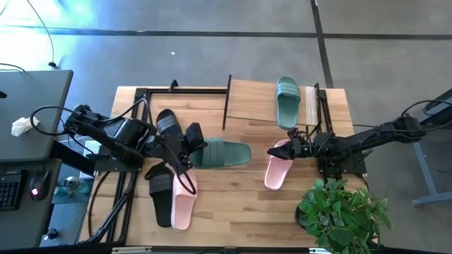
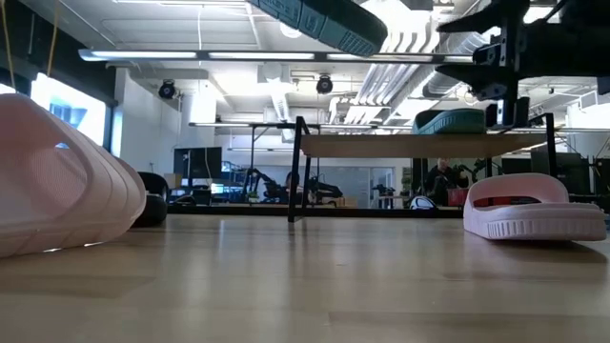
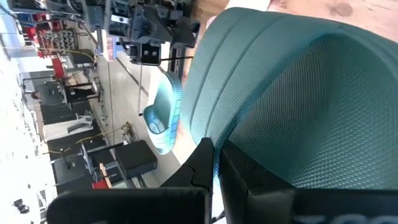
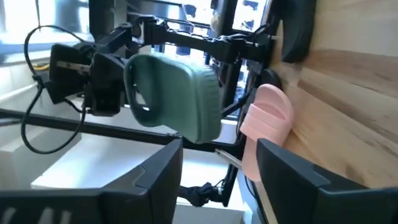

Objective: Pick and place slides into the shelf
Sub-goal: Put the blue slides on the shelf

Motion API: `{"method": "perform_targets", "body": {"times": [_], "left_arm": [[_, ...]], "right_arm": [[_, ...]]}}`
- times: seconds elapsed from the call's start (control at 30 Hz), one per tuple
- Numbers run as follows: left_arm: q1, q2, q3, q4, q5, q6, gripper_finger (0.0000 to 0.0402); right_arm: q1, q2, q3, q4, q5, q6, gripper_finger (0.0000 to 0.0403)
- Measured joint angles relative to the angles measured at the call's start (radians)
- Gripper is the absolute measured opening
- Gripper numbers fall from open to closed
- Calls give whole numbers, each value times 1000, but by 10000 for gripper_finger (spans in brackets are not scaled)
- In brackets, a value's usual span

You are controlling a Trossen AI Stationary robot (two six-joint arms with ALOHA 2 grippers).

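Note:
My left gripper (image 1: 192, 149) (image 3: 217, 165) is shut on a sage-green slide (image 1: 220, 153) (image 2: 329, 21) (image 4: 177, 93), which is held in the air over the table's middle. The second green slide (image 1: 287, 102) (image 2: 448, 121) lies sole-down on the shelf's top board (image 1: 247, 99). My right gripper (image 1: 282, 149) (image 4: 217, 180) is open and hovers well above the far end of a pink slide (image 1: 277, 171) (image 2: 534, 208) that rests flat on the table. The other pink slide (image 1: 183, 201) and two black slides (image 1: 167, 123) (image 1: 161, 192) lie near the left arm. My left gripper pinches the green slide at the edge of its wide strap (image 3: 214, 140), at the slide's end nearest the left arm. The fingers come slanting down from the table's left. The slide is lifted clear, roughly sole-down, and sticks out toward the right arm.
A potted plant (image 1: 342, 215) stands at the table's near right corner. The shelf's black posts (image 1: 227, 102) stand at the far middle. Bare tabletop (image 1: 233, 204) lies between the two pink slides. A dark side table with a keyboard (image 1: 10, 190) stands to the left.

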Motion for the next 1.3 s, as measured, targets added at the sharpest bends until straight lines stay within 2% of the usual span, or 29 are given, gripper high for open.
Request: {"method": "perform_targets", "body": {"times": [0.13,0.3,0.47,0.7,1.03,1.17,1.3], "left_arm": [[0,1,-10,13,-2,0,0],[0,0,-10,13,-2,-1,0],[0,0,-10,19,-2,-2,0],[0,1,-10,18,-2,-10,0],[0,1,-10,11,10,-24,0],[0,1,-10,7,13,-34,0],[0,1,-10,-12,13,-47,0]], "right_arm": [[-15,93,12,133,6,-17,206],[-36,215,41,178,-51,-9,202],[-58,337,90,323,-95,-37,200],[-83,491,179,330,-204,-46,200],[-84,646,291,407,-233,-78,198],[-83,679,307,409,-208,-78,176],[-83,697,314,425,-200,-78,127]]}}
